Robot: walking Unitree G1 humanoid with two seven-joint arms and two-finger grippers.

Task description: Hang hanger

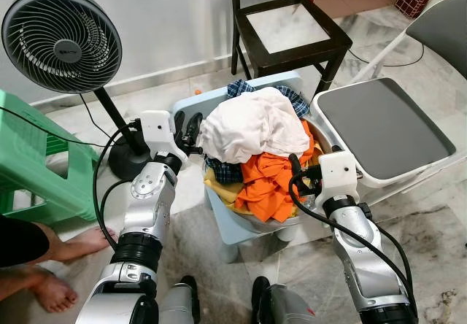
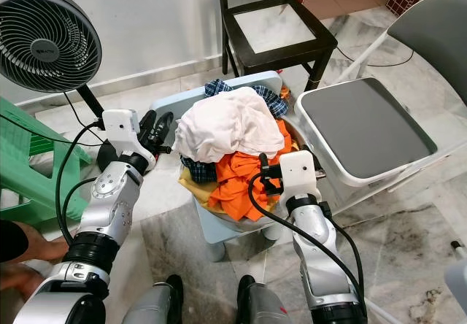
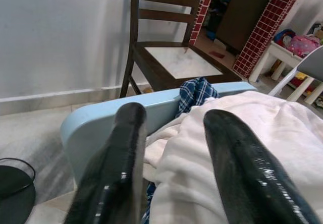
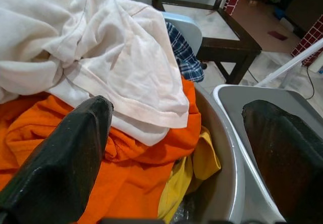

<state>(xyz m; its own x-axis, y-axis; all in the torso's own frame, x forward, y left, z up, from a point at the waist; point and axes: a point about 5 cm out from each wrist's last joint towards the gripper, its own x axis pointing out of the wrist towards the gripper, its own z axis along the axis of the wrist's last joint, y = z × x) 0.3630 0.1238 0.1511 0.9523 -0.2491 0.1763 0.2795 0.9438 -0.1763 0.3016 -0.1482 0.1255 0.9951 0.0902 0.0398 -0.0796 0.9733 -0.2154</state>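
Nearest: robot's dark feet on marble floor (image 1: 430, 265); a person's bare feet (image 1: 55, 291) at the left edge. Right end effector (image 4: 176, 148) fingers spread wide, empty, hovering at the right side of the laundry pile: one finger over the orange garment (image 1: 273, 182), the other over the edge of the grey folding chair just beside the basin. Left end effector (image 3: 174, 148) also spread apart, gripping nothing, at the left side of the pile, fingers pointing at the white cloth (image 1: 252, 123) and the light blue plastic chair back (image 3: 101, 125). Metal basin (image 4: 222, 158) sits on that light blue chair, heaped with white cloth on top, orange under it, a yellow piece (image 4: 194, 171) low on the right, blue plaid fabric (image 1: 241, 89) at the rear. Cannot spot any hanger; may be buried in the clothes. Green plastic stool (image 1: 33, 156) on the left. Farther: black standing fan (image 1: 62, 39) with a small hub badge, writing too small to read. Dark wooden chair (image 1: 288, 28) with pale seat against the white wall. Red brick pillar (image 3: 270, 24) beyond.
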